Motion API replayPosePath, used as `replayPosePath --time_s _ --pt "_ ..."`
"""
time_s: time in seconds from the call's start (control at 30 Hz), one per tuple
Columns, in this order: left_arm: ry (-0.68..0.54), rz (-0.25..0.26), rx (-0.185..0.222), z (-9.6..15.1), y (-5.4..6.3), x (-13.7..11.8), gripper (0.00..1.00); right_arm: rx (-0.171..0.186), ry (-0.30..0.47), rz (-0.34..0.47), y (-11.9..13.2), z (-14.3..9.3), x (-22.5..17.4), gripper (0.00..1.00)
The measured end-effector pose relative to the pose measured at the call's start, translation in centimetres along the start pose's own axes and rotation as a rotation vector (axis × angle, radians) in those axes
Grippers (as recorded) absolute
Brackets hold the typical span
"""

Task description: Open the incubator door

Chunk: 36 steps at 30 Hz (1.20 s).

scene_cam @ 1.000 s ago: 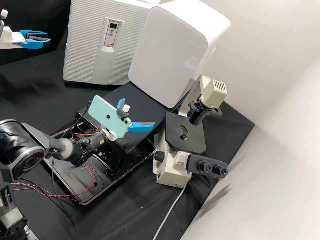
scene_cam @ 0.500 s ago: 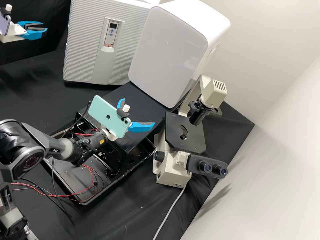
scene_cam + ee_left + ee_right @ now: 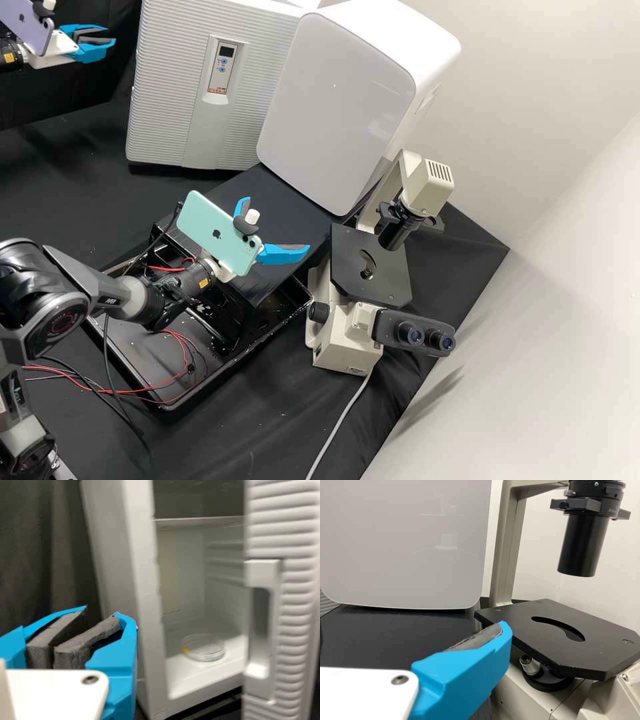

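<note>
- White ribbed door (image 3: 296,630) of the incubator (image 3: 112,555) stands ajar, far left on the desk (image 3: 73,167). Expect a stiff plastic shell, light for its size, with weight riding on its hinges.
- Your left pincer (image 3: 112,37) has its fingers drawn together, gripping nothing, apart from the handle (image 3: 262,573); spread it before you grasp.
- Your right pincer (image 3: 277,223) is empty and spread wide, left of the microscope (image 3: 371,267).
- Take the handle squarely by its upright bar; the smooth surface could slip under a shallow pinch, and the ribs look too shallow to grip.
- Swing gently along the hinge's arc: the clear dish (image 3: 202,651) inside looks light and fragile, and a jerk could slide it.
</note>
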Motion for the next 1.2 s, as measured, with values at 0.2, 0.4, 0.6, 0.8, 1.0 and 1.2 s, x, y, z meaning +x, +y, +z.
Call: replayPosePath --time_s 0.2,0.4,0.6,0.8,1.0,1.2 --pt "-0.112 -0.032 0.035 2.3 -0.4 0.4 0.00 0.000 0.000 0.000 0.0 0.0 0.0 1.00" --pt "-0.193 -0.073 0.038 3.8 -1.2 0.5 0.00 0.000 0.000 0.000 0.0 0.0 0.0 1.00" --pt "-0.208 -0.085 -0.017 4.2 -1.3 0.9 0.00 0.000 0.000 0.000 0.0 0.0 0.0 1.00" --pt "-0.202 -0.095 -0.042 4.1 -1.4 1.1 0.00 0.000 0.000 0.000 0.0 0.0 0.0 1.00" --pt "-0.214 -0.111 -0.080 4.2 -1.6 0.9 0.00 0.000 0.000 0.000 0.0 0.0 0.0 1.00" --pt "-0.307 -0.115 -0.026 5.5 -1.6 -0.7 0.00 0.000 0.000 0.000 0.0 0.0 0.0 1.00"
